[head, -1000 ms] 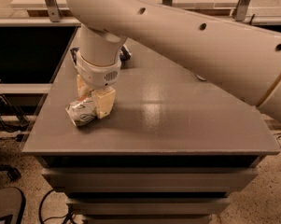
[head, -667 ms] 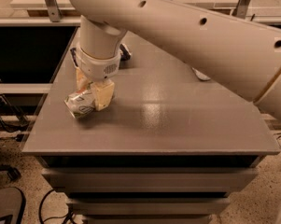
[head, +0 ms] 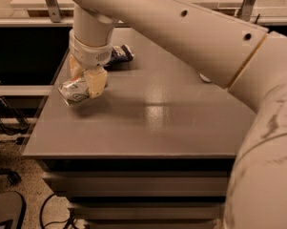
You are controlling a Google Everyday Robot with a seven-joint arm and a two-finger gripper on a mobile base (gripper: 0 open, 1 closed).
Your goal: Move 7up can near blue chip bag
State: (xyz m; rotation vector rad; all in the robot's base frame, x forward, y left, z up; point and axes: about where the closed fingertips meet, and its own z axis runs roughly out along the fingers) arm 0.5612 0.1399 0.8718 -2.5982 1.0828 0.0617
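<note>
Now clamped in the gripper (head: 87, 81), the 7up can (head: 73, 91) has lifted along the tabletop's (head: 162, 128) left edge, closing on the blue chip bag (head: 120, 54).

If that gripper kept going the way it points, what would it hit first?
The gripper, near the grey tabletop's left edge and shut on the dented silver-green 7up can, points down: probably that tabletop first.

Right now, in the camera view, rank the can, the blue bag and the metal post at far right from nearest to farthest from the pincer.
1. can: gripped in the pincer, near the left edge of the table.
2. bag: lying just behind the pincer, further back on the table.
3. post: off the table, at the far right back.
</note>
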